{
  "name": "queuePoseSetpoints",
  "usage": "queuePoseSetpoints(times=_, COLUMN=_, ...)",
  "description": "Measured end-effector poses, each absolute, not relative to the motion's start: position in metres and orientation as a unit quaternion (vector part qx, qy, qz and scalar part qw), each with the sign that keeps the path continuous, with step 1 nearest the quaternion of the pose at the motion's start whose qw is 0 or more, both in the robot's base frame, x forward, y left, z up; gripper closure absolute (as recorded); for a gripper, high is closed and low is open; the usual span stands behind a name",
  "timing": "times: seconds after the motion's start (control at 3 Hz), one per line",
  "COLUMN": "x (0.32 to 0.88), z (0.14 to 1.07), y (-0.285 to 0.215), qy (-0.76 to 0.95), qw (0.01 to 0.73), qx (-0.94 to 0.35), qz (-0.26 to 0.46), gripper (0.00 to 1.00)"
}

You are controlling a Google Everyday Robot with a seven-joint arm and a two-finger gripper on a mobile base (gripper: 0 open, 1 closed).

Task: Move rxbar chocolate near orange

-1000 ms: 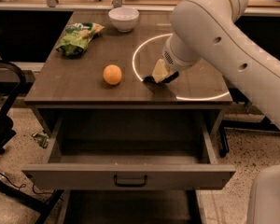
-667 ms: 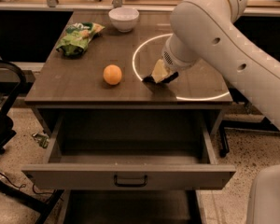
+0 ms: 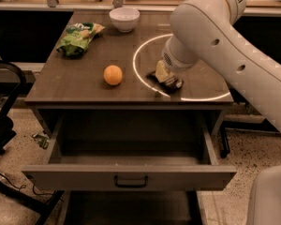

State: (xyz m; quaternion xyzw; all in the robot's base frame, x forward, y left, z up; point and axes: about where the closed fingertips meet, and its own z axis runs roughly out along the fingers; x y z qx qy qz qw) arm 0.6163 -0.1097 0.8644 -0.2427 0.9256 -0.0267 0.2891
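Note:
The orange (image 3: 113, 75) lies on the wooden table top (image 3: 84, 86), left of centre. My gripper (image 3: 164, 75) is down at the table surface to the right of the orange, about a hand's width away from it, under the big white arm (image 3: 215, 36). A dark flat wrapper, the rxbar chocolate (image 3: 174, 84), shows at the gripper's tips, lying on the table and mostly hidden by the gripper. The bar is not held.
A green snack bag (image 3: 78, 37) lies at the back left and a white bowl (image 3: 124, 18) at the back centre. A ring of light (image 3: 136, 69) marks the table's right half. The drawer (image 3: 129, 172) below stands pulled open.

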Motion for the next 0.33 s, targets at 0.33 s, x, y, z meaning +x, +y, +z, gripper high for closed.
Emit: queuePoseSetpoints(times=0.33, x=0.6176, z=0.8625, y=-0.1090, qy=0.926, qw=0.289, qx=-0.243, qz=-0.026, gripper=0.00)
